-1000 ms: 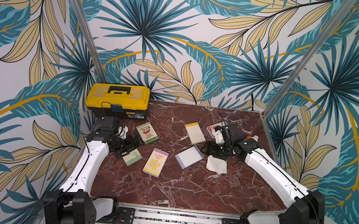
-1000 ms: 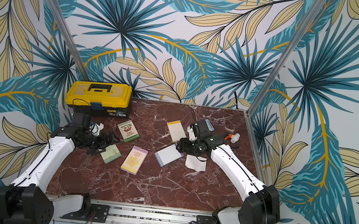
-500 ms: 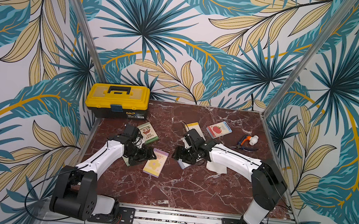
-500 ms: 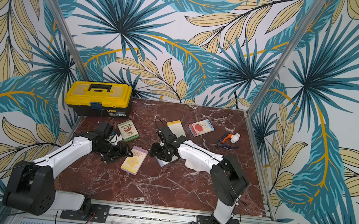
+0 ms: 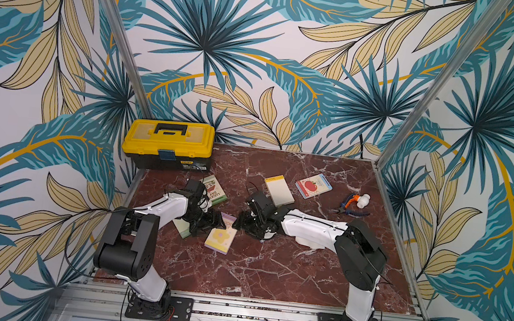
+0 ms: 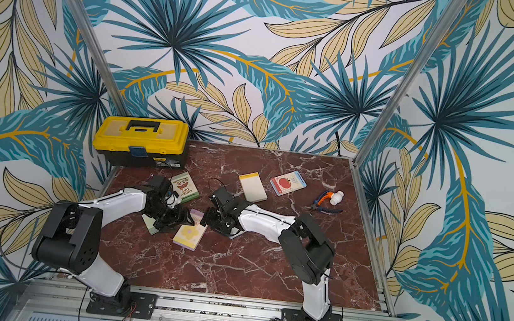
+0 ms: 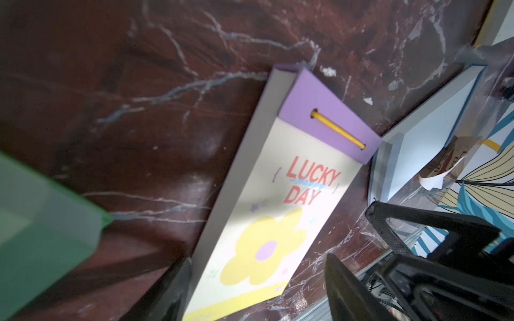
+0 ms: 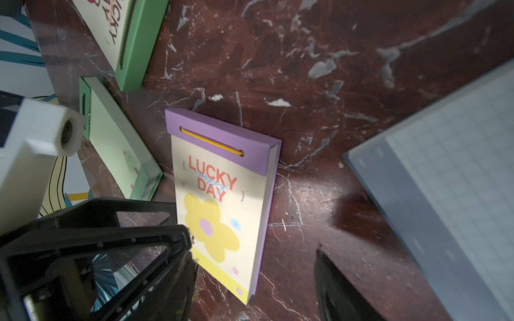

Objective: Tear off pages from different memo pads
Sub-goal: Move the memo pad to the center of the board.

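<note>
A lilac "LUCKY DAY" memo pad (image 5: pixel 221 238) (image 6: pixel 189 236) with a yellow flower lies flat mid-table. My left gripper (image 5: pixel 209 222) (image 7: pixel 258 291) is open astride its lower end (image 7: pixel 250 250); one finger (image 7: pixel 172 291) is at the pad's side and the other stands apart. My right gripper (image 5: pixel 250 223) (image 8: pixel 256 278) is open too, over the same pad (image 8: pixel 222 200) from the opposite side, one finger (image 8: pixel 178 264) overlapping its cover. A pale page (image 5: pixel 310 244) shows partly under the right arm.
A plain green pad (image 5: pixel 181 228) (image 8: pixel 119 147), a green "LUCKY DAY" pad (image 5: pixel 216 191), a cream pad (image 5: pixel 278 190), an apple pad (image 5: pixel 313 186) and a blue-grey grid pad (image 8: pixel 445 166) (image 7: pixel 431 133) lie around. Yellow toolbox (image 5: pixel 168 144) back left, pliers (image 5: pixel 354 207) back right.
Both arms have swung in from the table's sides to the lilac pad in the middle. The left jaws are still open.
</note>
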`<state>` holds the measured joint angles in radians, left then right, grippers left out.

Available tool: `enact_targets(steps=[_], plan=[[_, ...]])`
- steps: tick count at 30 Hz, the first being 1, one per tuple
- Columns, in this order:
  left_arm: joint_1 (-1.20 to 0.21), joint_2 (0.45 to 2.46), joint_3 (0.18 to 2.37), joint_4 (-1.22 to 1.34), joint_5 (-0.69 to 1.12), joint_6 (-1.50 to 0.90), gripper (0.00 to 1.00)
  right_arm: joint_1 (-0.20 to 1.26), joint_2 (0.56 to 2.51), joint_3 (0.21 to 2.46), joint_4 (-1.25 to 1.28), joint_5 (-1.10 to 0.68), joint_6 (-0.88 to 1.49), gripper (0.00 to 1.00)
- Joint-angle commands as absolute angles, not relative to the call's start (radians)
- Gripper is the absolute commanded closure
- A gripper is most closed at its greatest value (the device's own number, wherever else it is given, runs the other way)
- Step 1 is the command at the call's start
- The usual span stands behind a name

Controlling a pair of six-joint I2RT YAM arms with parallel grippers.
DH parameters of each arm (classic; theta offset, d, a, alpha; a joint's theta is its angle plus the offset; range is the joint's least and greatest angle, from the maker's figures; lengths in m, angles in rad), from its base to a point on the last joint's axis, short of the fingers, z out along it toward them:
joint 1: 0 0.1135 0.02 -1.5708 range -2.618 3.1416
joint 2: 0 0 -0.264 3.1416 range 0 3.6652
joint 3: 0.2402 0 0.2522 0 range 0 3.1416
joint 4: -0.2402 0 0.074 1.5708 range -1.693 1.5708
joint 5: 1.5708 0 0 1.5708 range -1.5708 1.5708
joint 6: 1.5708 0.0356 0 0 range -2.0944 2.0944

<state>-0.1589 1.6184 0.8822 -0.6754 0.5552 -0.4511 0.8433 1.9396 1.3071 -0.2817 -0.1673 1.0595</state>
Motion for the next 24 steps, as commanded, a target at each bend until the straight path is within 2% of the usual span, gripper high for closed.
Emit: enact_targets(steps=[1, 10, 14, 20, 24], plan=[[-0.203, 1.633, 0.890, -0.628, 0.619, -0.447, 0.29, 0.840, 1.913, 1.274, -0.297, -0.103, 1.089, 0.31], [-0.344, 1.805, 1.080, -0.615, 0.599, -0.445, 0.28, 0.761, 1.812, 1.197, -0.447, -0.117, 0.986, 0.31], [-0.347, 1.853, 1.142, -0.603, 0.604, -0.445, 0.28, 0.747, 1.825, 1.196, -0.437, -0.164, 0.956, 0.34], [-0.357, 1.915, 1.207, -0.572, 0.645, -0.423, 0.29, 0.743, 1.852, 1.160, -0.342, -0.201, 1.034, 0.43], [-0.340, 1.874, 1.251, -0.696, 0.592, -0.379, 0.29, 0.734, 1.847, 1.216, -0.386, -0.195, 0.952, 0.47]])
